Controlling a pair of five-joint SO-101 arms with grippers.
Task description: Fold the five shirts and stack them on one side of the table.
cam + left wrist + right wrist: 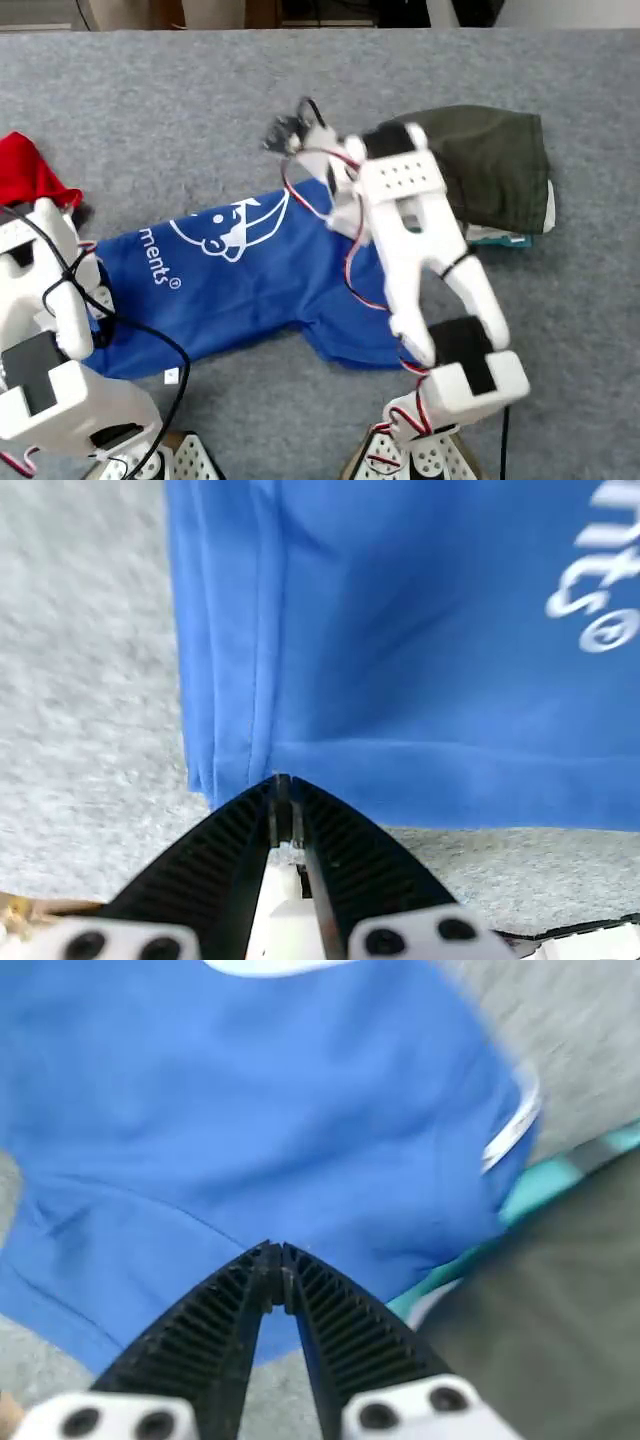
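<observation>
The blue shirt (250,280) lay spread across the middle of the grey table (140,100), print up. To its right a folded dark green shirt (495,165) sat on a teal cloth (500,238), and a red shirt (25,170) lay at the far left. The left gripper (281,780) was clenched at the blue shirt's left hem; whether it pinched cloth I cannot tell. The right gripper (276,1250), also clenched, hung near the shirt's far edge.

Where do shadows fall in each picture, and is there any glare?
High view: soft, even light, no glare; faint shadow beside the right arm on the blue shirt. Left wrist view: the shirt's folds darken just beyond the left gripper. Right wrist view: shade on the shirt near the right gripper.
</observation>
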